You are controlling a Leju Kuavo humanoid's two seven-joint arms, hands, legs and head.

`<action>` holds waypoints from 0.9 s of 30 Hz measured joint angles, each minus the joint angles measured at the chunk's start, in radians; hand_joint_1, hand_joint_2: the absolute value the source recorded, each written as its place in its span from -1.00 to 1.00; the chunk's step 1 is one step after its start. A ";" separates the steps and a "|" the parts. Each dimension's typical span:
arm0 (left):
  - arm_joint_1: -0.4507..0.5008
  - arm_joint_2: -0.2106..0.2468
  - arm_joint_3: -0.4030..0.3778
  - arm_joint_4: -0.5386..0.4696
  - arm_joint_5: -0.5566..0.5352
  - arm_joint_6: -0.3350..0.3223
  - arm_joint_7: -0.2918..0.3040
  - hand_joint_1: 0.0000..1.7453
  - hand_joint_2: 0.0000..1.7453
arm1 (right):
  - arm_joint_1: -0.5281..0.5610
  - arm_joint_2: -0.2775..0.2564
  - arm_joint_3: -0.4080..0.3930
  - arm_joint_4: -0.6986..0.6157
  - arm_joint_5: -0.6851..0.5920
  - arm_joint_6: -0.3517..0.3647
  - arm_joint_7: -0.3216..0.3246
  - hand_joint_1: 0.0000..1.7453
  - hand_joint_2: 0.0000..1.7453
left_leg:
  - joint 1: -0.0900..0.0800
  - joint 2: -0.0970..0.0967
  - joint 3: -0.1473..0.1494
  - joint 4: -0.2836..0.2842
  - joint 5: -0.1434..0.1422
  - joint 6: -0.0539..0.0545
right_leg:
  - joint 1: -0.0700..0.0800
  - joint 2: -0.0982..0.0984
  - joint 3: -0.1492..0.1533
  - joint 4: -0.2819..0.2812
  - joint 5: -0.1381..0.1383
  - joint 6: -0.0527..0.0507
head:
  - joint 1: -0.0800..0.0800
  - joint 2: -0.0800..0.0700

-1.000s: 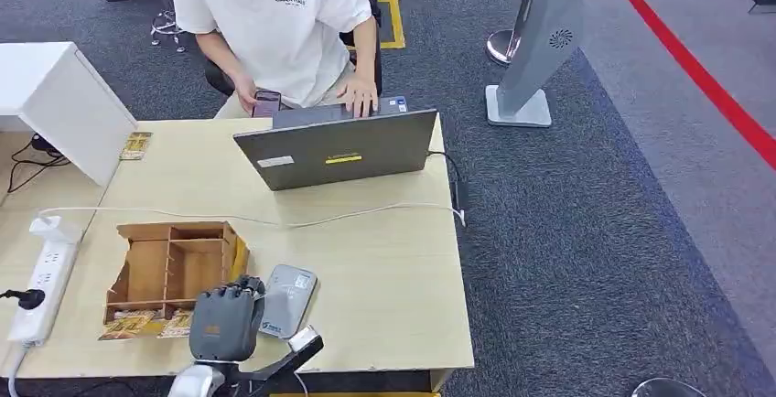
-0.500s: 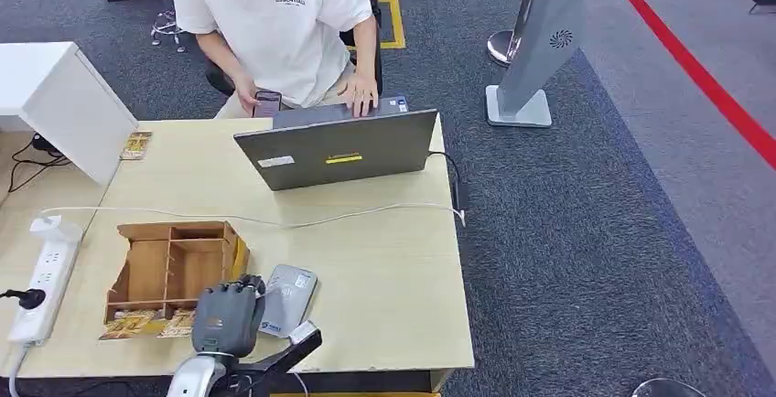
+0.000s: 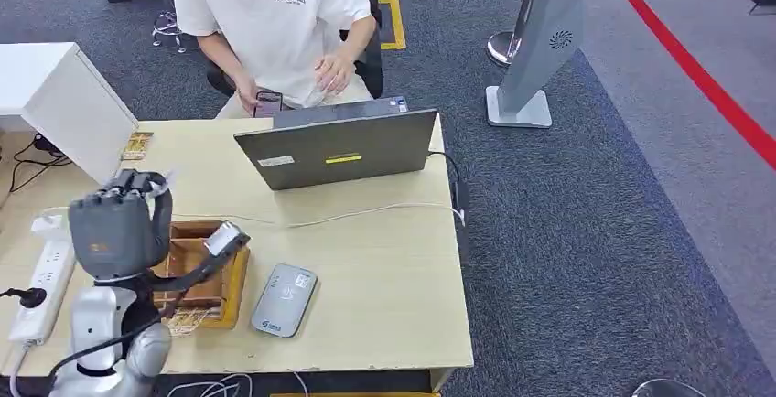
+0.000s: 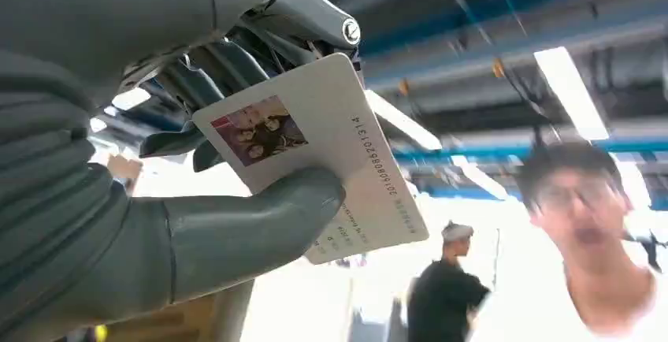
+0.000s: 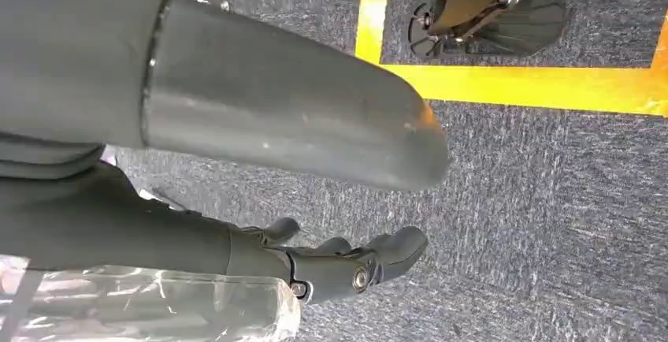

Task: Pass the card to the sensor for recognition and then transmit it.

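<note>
My left hand (image 3: 119, 225) is raised above the left part of the table, over the wooden card box (image 3: 209, 273). Seen from the left wrist, the left hand (image 4: 157, 232) pinches a white card (image 4: 331, 145) between thumb and fingers; the card has a small photo and printed numbers. The grey card reader (image 3: 285, 300) lies flat on the table to the right of the box, apart from the hand. My right hand (image 5: 236, 145) hangs over the grey carpet with its fingers apart and holds nothing.
A person in a white shirt (image 3: 270, 22) sits behind a grey laptop (image 3: 337, 148) at the far side of the table. A white cable (image 3: 348, 214) crosses the table. A power strip (image 3: 41, 278) lies left, with a white cabinet (image 3: 64, 104) behind it.
My left hand has risen from the table's near edge beside the reader, up and to the left, over the wooden box. The person's hand has lifted off the laptop.
</note>
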 joint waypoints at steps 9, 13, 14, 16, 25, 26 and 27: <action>-0.321 0.094 0.145 0.215 -0.079 -0.049 0.027 1.00 1.00 | -0.020 0.002 0.007 0.000 0.040 0.028 0.020 -1.00 -1.00 | 0.000 0.000 0.000 0.000 0.004 -0.001 | 0.000 0.000 -0.001 0.001 0.002 -0.001 | 0.000 0.000; -0.386 0.116 0.166 0.314 -0.078 -0.045 0.030 1.00 1.00 | -0.026 0.004 0.009 0.000 0.041 0.031 0.020 -1.00 -1.00 | 0.000 0.000 0.000 0.000 0.004 -0.001 | 0.000 0.000 -0.001 0.001 0.002 -0.001 | 0.000 0.000; -0.391 0.119 0.169 0.330 -0.076 -0.044 0.030 1.00 1.00 | -0.027 0.004 0.009 0.000 0.041 0.031 0.020 -1.00 -1.00 | 0.000 0.000 0.000 0.000 0.004 -0.001 | 0.000 0.000 -0.001 0.001 0.002 -0.001 | 0.000 0.000; -0.398 0.122 0.176 0.358 -0.071 -0.045 0.032 1.00 1.00 | -0.028 0.004 0.010 0.001 0.045 0.031 0.029 -1.00 -1.00 | 0.000 0.000 -0.001 0.000 0.004 -0.001 | 0.000 0.000 -0.001 0.001 0.002 -0.001 | 0.000 0.000; -0.405 0.122 0.179 0.434 -0.069 -0.050 0.034 1.00 1.00 | -0.028 0.005 0.011 0.001 0.051 0.031 0.039 -1.00 -1.00 | 0.000 0.001 -0.001 0.000 0.004 -0.001 | 0.000 0.001 -0.002 0.001 0.003 -0.001 | 0.001 0.000; -0.404 0.121 0.179 0.440 -0.069 -0.050 0.034 -1.00 1.00 | -0.028 0.005 0.011 0.002 0.051 0.031 0.039 -1.00 -1.00 | 0.000 0.002 -0.001 0.000 0.004 -0.001 | 0.000 0.002 -0.003 0.001 0.003 -0.002 | 0.000 0.000; -0.404 0.121 0.179 0.445 -0.069 -0.051 0.034 -1.00 1.00 | -0.028 0.005 0.011 0.002 0.051 0.031 0.038 -1.00 -1.00 | 0.000 0.004 -0.002 0.000 0.004 -0.001 | 0.000 0.004 -0.004 0.001 0.004 -0.002 | 0.001 0.000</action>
